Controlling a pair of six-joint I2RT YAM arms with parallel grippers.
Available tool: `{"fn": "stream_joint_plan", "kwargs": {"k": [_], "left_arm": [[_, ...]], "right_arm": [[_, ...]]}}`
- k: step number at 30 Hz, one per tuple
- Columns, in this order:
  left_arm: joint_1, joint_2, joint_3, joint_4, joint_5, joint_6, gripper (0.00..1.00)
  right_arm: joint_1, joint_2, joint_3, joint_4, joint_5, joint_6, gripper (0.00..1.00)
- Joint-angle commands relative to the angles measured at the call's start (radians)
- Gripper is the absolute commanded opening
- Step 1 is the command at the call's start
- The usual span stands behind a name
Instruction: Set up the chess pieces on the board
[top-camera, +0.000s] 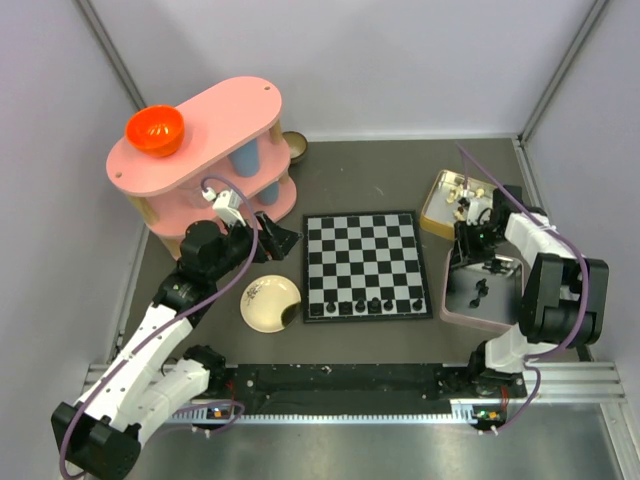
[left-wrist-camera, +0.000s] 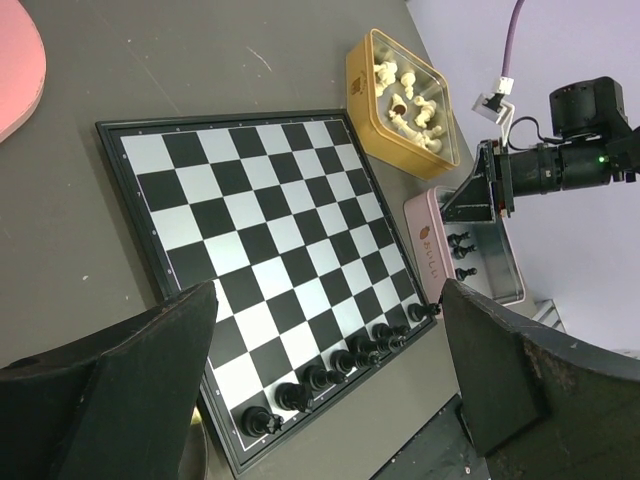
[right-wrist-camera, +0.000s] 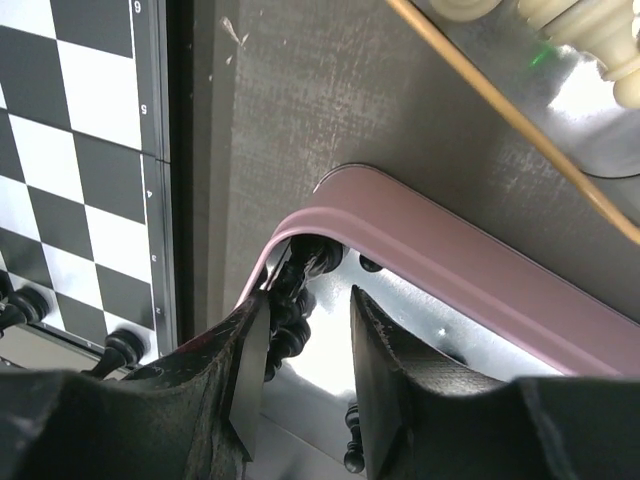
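Left gripper (top-camera: 277, 232) is held spread wide above the table (top-camera: 330, 180), off the far-left corner of the board (top-camera: 363, 262), judged parked clear. Chess pieces (top-camera: 372, 303) are lined along the board's near row; more lie in the pink tin (top-camera: 455, 315). Right gripper (right-wrist-camera: 310, 302) is lowered into that tin with jaws partly apart and black pieces seen between them, judged poised for a pick.
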Motion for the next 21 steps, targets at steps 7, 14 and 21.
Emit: {"fn": "stream_joint_plan", "kwargs": {"k": [7,14,21], "left_arm": [[-0.003,-0.008,0.003,0.025,-0.007,0.006,0.98],[-0.003,0.001,0.004,0.031,-0.003,0.003,0.98],[-0.003,-0.004,0.006,0.023,-0.009,0.010,0.98]], "right_arm": [[0.011,0.023,0.051,0.060,0.015,0.029,0.21],[0.011,0.015,0.045,0.058,0.046,0.016,0.10],[0.011,-0.049,0.019,0.046,0.075,-0.014,0.04]]}}
